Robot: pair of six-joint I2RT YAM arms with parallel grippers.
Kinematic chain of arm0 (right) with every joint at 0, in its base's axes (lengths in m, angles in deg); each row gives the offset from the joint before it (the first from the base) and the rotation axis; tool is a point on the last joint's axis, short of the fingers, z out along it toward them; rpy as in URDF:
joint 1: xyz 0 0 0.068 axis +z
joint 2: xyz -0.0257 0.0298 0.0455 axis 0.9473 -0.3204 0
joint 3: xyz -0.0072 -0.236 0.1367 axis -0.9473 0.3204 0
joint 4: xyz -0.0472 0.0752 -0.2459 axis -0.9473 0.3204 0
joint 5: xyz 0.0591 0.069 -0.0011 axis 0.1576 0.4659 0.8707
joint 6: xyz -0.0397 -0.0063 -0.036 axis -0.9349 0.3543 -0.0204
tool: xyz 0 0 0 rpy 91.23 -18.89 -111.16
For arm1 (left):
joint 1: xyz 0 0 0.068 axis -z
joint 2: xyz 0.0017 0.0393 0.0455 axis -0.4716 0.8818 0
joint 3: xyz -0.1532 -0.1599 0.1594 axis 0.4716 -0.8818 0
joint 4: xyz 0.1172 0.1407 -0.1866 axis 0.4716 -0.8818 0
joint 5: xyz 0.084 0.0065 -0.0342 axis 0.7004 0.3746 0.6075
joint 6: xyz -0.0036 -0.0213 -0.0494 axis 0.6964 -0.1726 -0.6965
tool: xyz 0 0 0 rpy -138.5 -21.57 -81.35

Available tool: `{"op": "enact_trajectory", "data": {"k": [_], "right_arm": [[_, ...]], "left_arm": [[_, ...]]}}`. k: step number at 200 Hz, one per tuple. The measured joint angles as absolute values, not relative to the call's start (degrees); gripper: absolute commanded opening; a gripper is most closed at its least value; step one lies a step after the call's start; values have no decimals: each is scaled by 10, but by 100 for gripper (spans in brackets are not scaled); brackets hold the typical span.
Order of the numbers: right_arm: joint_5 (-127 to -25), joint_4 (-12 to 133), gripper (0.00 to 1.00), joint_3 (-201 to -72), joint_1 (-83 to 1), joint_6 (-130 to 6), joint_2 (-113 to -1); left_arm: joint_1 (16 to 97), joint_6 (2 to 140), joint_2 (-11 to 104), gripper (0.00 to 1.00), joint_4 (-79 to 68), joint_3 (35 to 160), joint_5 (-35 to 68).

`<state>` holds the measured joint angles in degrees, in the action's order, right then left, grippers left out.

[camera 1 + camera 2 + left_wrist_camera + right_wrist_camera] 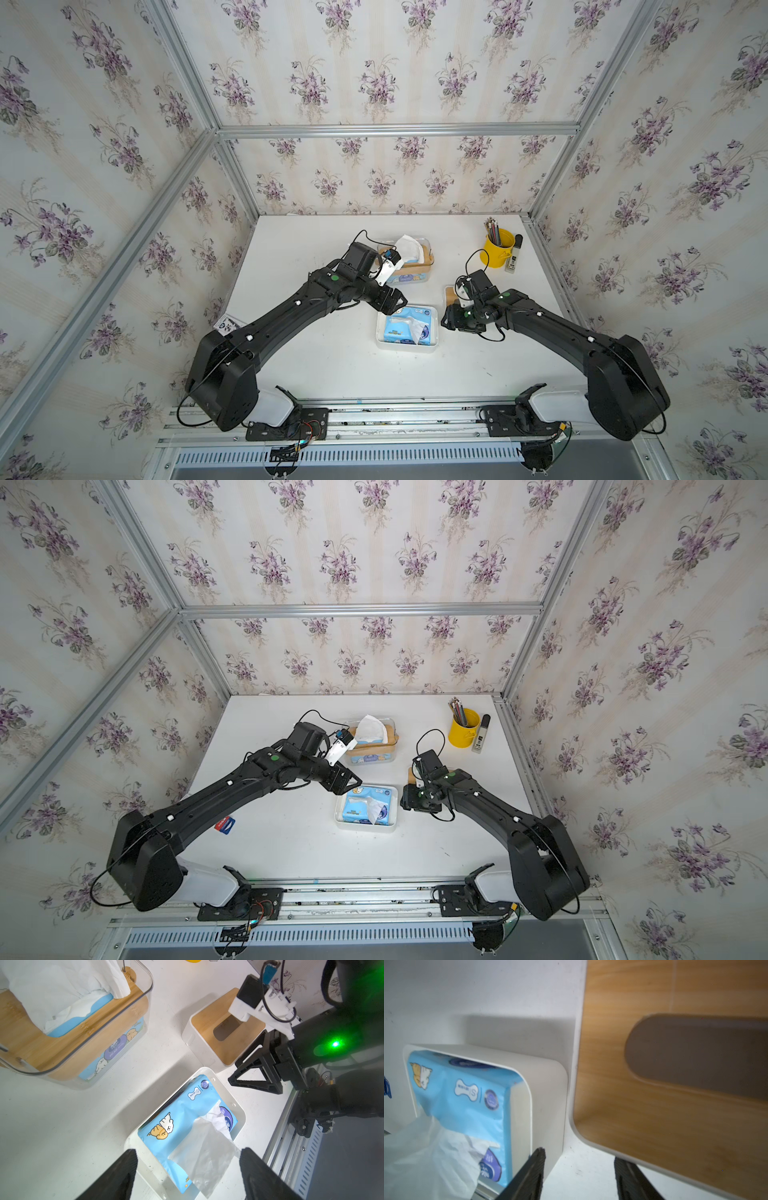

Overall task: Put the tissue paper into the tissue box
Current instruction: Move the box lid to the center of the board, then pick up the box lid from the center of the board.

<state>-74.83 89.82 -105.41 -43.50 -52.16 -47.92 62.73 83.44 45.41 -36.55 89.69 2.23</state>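
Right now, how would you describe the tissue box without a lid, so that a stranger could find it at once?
Look at the white table; near its middle stands a low white box. A blue tissue pack fills it, with one sheet pulled out. Unlike the clear box behind it, its walls are opaque and its top is open.

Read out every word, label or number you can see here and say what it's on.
"S": on the bone-shaped label of the blue tissue pack in the white tissue box.
Fine print beside it and the round seal on that pack: too blurred.
Purple badge seen through the clear box: unreadable.
Labels on the capped tube and the card: too small.
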Motion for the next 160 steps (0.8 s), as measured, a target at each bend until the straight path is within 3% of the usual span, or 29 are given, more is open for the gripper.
{"op": "enact_trajectory", "data": {"k": [50,89,160], "right_arm": [[-770,849,61,-1141,-458,-555,-549],[-826,913,65,-1211,-458,-636,-542],[-964,999,75,-1222,-458,-788,-566]], "left_arm": [[627,839,446,83,-366,892,30],[624,838,447,84,-366,880,35],[611,825,446,85,-361,879,44]]}}
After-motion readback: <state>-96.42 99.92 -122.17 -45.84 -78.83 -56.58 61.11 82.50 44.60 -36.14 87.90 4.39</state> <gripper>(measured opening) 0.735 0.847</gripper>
